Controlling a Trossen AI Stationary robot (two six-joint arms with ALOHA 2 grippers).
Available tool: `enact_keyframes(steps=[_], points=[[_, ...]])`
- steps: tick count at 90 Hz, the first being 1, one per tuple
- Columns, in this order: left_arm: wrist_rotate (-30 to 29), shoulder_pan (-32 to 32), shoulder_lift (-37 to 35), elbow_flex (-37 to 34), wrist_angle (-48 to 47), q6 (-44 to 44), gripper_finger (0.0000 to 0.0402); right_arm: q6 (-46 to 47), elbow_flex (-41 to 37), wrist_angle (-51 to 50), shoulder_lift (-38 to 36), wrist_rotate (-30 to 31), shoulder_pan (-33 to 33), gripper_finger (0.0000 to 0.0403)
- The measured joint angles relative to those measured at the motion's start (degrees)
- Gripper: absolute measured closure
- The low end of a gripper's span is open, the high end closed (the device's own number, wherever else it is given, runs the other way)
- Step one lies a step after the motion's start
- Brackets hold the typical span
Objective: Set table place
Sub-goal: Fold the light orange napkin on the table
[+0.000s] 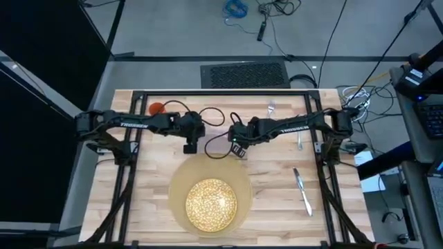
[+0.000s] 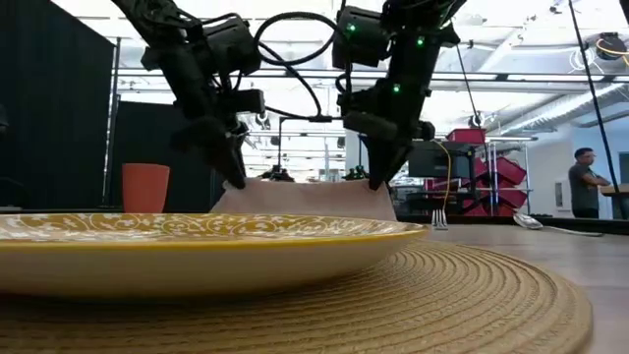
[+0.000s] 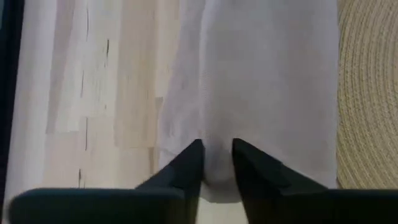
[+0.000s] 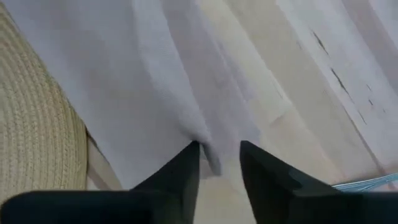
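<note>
Pinkish-grey cloth napkin lies on the pale wooden plank tabletop just beyond the far edge of the big round tan woven mat, about midway between the left and right edges, and both claws grip it at once. Toward the far left corner stands a small orange cup. The left claw pinches the napkin's left edge, its two dark fingers drawn nearly together with a fold of cloth between them. On the mat, near the tabletop's near edge, sits a gold-speckled round plate. The right claw pinches the napkin's right edge, a ridge of cloth caught between its narrowly parted fingers. In the low view the napkin rises between the two claws, its edges lifted where they hold it. A steel fork lies near the far edge, right of centre. A steel spoon lies toward the right edge, and a steel knife lies nearer the near edge, right of the mat. Beyond the tabletop, a person stands in the room.
</note>
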Motion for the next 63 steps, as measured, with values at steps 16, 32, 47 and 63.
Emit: enact_keyframes(steps=[16, 32, 47, 63], points=[[-10.3, 0.0, 0.0, 0.0, 0.4, -5.5, 0.0233, -0.4, 0.0, -0.2, 0.0, 5.1, 0.0, 0.0239], [-17.9, 0.0, 0.0, 0.0, 0.1, -6.3, 0.0214, -2.9, 0.0, 0.0, 0.0, 10.8, 0.0, 0.0216], [-17.9, 0.0, 0.0, 0.0, 0.2, -6.2, 0.0214, -3.8, 0.0, 0.1, 0.0, 10.4, -0.6, 0.0211], [-16.7, 0.0, 0.0, 0.0, 0.7, -5.1, 0.0214, -2.5, 0.0, 0.2, 0.0, 3.0, -0.5, 0.022]])
